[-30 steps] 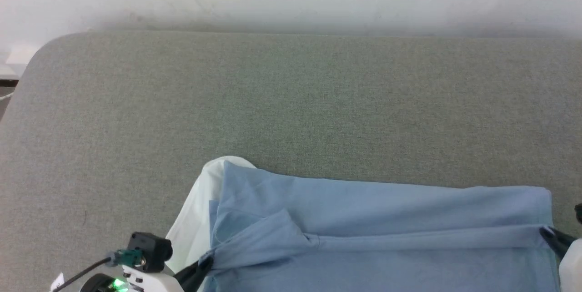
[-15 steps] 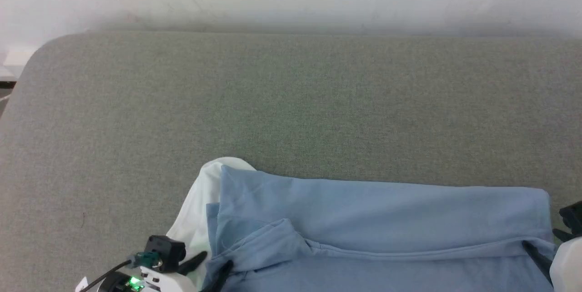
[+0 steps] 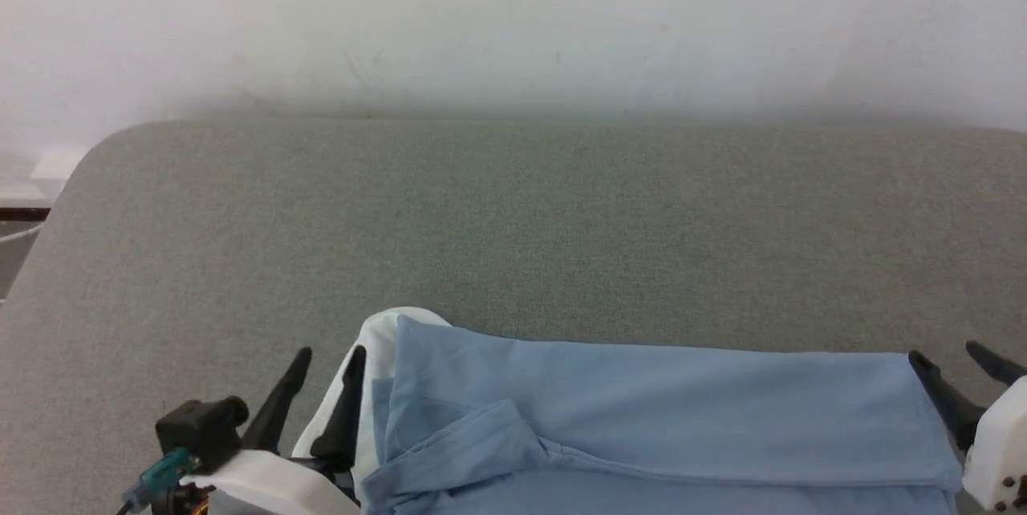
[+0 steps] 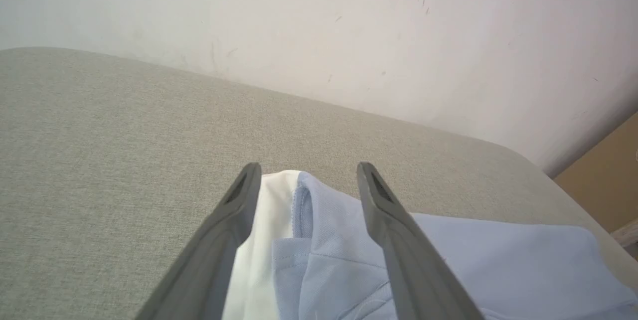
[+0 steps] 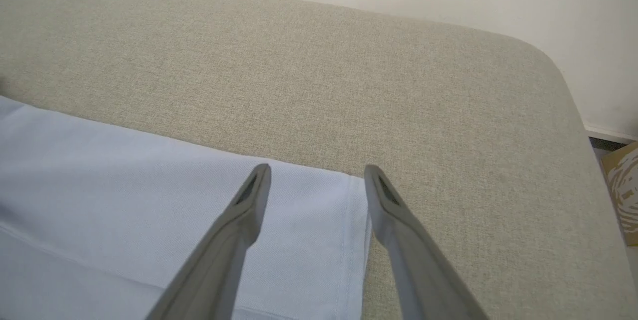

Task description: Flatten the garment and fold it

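So, biggest first: one white wall (image 3: 513, 18) at the back, matte, with a few small scuffs. In front of it is one padded surface (image 3: 513, 218), covered in grey-green woven fabric with a coarse, even grain and rounded corners.

On that lies one garment (image 3: 642, 411), at the near edge of the surface in the head view, stretched out as a long flat band between the two arms. It's a light blue fine knit, soft-looking, with one lengthwise fold line and a smaller flap turned over near its left end. One white part (image 4: 264, 220) pokes out at that left end, smooth and rounded. The right end is cut square with a stitched hem.

Two grippers, four fingers in all: long, dark, tapering to blunt tips. The left gripper (image 3: 330, 356) is spread wide over the white-and-blue end. The right gripper (image 5: 318, 169) is spread wide too, straddling the hemmed corner. Can't tell if the tips actually touch the cloth.

Smallest: one bit of printed cardboard (image 5: 623, 195) off past the surface's right corner.
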### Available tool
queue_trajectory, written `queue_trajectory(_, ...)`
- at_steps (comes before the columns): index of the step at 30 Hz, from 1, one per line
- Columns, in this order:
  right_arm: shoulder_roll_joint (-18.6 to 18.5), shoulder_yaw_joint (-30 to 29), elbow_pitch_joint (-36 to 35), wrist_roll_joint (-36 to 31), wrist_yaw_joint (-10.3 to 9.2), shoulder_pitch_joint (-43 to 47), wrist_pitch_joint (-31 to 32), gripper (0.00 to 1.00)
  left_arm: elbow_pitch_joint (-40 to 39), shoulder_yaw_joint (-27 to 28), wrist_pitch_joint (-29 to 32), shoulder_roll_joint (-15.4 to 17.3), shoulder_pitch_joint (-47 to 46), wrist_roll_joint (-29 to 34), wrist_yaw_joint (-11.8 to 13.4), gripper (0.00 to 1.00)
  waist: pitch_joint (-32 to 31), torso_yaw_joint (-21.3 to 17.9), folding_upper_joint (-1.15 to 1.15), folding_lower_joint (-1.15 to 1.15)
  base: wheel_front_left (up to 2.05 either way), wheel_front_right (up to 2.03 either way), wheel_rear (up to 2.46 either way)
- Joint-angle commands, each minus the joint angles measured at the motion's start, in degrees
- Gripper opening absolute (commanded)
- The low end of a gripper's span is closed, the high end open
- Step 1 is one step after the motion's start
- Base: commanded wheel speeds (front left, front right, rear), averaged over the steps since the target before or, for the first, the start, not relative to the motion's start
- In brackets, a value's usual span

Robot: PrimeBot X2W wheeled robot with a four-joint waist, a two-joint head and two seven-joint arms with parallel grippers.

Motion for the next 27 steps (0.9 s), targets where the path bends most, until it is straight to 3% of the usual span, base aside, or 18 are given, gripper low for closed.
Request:
queue_trajectory(1,2.5,-1.4,-0.2,-0.9,-0.05,1.4,0.4,1.00,-0.3,1.9,-1.2,-1.4,0.9,0.6,0.7,1.00,-0.7,0.2,0.00,0.00,0.00,0.00,0.00)
queue_trajectory(7,12.3,-8.7,1.3,-6.2,-0.05,4.5,0.8,1.00,-4.1,13.9,-1.9,-9.8,4.3,10.5,0.7,1.00,-0.6,0.7,0.00,0.00,0.00,0.00,0.00)
queue_trajectory(14,21.6,-17.1,5.4,-13.1,-0.05,5.4,2.1,1.00,-7.5,24.2,-1.9,-18.5,9.2,26.8,-5.1,1.00,0.3,1.0,0.00,0.00,0.00,0.00,0.00)
queue_trajectory(19,24.6,-21.6,9.6,-17.2,-0.05,4.4,2.3,1.00,-7.6,26.0,-1.9,-21.8,9.7,32.8,-7.5,1.00,1.6,1.5,0.00,0.00,0.00,0.00,0.00)
queue_trajectory(27,26.1,-20.5,15.0,-16.1,-0.05,3.0,3.5,1.00,-6.6,27.3,-1.9,-23.8,8.1,35.0,-10.2,1.00,3.7,2.4,0.00,0.00,0.00,0.00,0.00)
